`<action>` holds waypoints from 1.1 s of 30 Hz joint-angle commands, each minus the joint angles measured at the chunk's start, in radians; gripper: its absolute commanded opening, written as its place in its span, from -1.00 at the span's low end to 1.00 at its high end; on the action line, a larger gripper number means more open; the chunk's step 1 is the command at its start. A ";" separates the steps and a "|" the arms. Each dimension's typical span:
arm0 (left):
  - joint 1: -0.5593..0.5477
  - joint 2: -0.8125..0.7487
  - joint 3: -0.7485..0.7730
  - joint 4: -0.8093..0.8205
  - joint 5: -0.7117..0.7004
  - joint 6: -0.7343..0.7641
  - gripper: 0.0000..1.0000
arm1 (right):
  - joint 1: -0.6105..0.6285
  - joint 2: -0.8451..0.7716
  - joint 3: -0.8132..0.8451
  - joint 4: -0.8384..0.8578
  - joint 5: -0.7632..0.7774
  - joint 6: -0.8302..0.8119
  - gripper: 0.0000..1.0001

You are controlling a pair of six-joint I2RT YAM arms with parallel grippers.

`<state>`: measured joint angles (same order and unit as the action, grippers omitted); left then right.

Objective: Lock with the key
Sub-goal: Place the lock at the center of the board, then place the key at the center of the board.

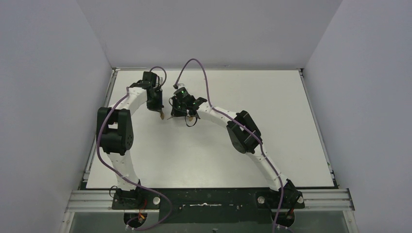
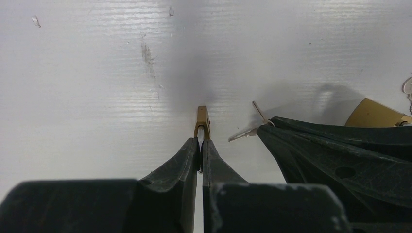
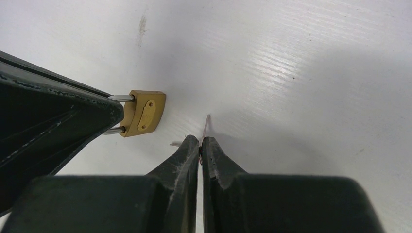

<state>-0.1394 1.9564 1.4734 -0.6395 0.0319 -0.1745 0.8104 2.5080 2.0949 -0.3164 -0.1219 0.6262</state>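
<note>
padlock (image 3: 143,114), small, brass-bodied, with a silver steel shackle (image 3: 120,98): pinched by that shackle in the left gripper (image 2: 200,141), fingers clamped tight on it, body jutting free past the tips, just above the white ribbed table (image 3: 316,73). thin silver key (image 3: 208,124): nipped between the closed fingers of the right gripper (image 3: 199,141), blade poking out beyond the tips. seen from the right wrist, lock left of the key and slightly ahead, near but apart, no contact. long axis of the lock body roughly sideways across that view, free end facing right, toward the key's side; blade pointing forward, so about crosswise to that axis rather than in line with it. keyhole face hidden in every view; shackle latched or not, cannot tell. likely next need: swing the blade round to meet the body's free end, then slide in along the body's axis. right arm the one to travel, as key holder. left arm bowed out to its own side, then curling back in, gripper pointing down; right arm slanting across toward the left, wrist tipped down, both meeting over the far middle of the table.
</note>
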 commanded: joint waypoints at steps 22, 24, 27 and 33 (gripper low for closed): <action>-0.011 -0.002 0.062 0.004 -0.010 0.017 -0.91 | -0.011 -0.042 -0.007 0.011 0.004 -0.011 -0.46; -0.011 -0.003 0.062 0.004 -0.012 0.018 -0.86 | -0.010 -0.044 -0.005 0.010 0.001 -0.014 -0.40; -0.012 -0.006 0.062 0.004 -0.006 0.021 -0.77 | -0.011 -0.054 0.001 0.011 -0.002 -0.029 -0.34; -0.014 -0.018 0.059 0.004 -0.006 0.024 -0.55 | -0.016 -0.097 0.013 0.005 0.008 -0.066 -0.24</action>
<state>-0.1486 1.9587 1.4773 -0.6415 0.0269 -0.1650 0.8101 2.5057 2.0773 -0.3119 -0.1390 0.6006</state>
